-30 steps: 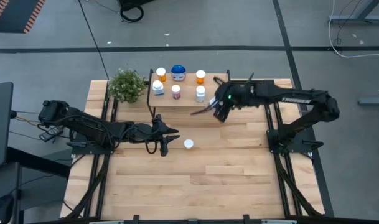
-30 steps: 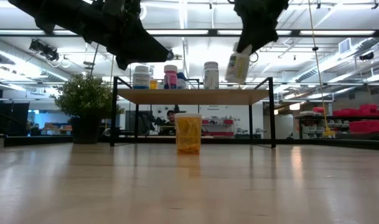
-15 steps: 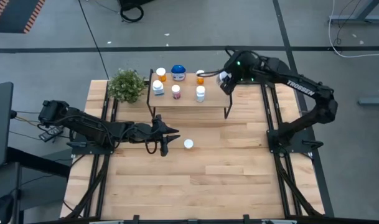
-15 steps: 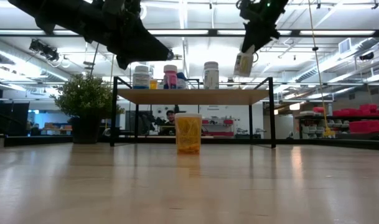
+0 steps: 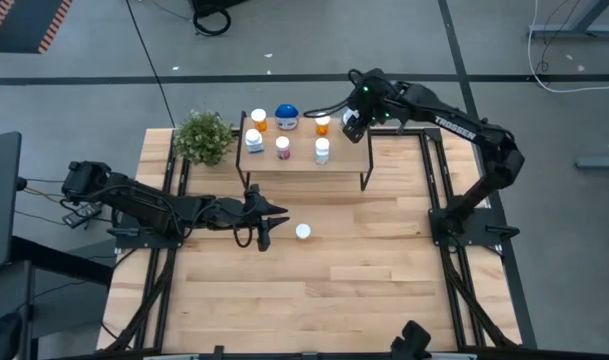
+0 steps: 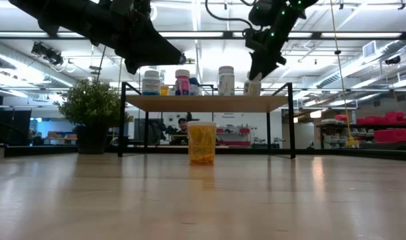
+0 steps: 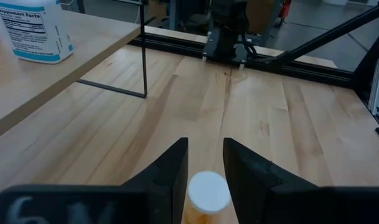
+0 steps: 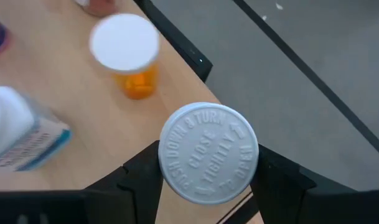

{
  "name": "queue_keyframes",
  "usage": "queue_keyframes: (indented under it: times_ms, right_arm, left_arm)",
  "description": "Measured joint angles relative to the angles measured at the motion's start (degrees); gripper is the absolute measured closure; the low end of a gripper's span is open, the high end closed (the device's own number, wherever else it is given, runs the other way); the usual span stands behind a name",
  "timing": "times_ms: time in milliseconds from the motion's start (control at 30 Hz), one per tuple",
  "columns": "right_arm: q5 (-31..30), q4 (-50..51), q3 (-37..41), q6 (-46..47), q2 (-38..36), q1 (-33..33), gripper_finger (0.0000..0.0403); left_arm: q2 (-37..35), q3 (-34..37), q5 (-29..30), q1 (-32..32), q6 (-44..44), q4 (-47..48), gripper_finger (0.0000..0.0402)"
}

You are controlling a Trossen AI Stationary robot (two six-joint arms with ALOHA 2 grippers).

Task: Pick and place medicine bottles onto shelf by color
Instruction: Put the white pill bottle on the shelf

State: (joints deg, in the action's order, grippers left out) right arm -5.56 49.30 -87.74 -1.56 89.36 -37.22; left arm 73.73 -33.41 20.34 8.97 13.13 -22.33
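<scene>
Six bottles on shelf (image 5: 339,163); right gripper (image 8: 208,163) jaws grip 7th bottle (image 8: 208,153) over shelf; orange bottle (image 5: 302,232) left on counter (image 5: 364,280), left gripper (image 7: 205,163) jaws part open, high beside it.

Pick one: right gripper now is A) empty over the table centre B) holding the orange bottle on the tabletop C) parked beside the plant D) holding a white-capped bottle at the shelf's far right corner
D: the right wrist view shows the right gripper clamped on a white-capped bottle, and the high view puts it over the shelf corner.
</scene>
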Motion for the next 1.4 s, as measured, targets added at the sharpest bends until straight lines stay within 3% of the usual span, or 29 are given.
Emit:
queue_keyframes:
  times_ms: [800, 1067, 1400]
  right_arm:
    - [4.15, 0.24, 0.02, -1.67, 0.63, -4.04, 0.0188]
    - [4.15, 0.24, 0.02, -1.58, 0.63, -4.04, 0.0153]
    - [4.15, 0.24, 0.02, -1.52, 0.63, -3.94, 0.0148]
  left_arm:
    - [0.0, 0.0, 0.0, 0.0, 0.0, 0.72, 0.0294]
    - [0.0, 0.0, 0.0, -0.01, 0.0, 0.87, 0.0294]
    - [0.02, 0.0, 0.0, -0.01, -0.01, 0.87, 0.0294]
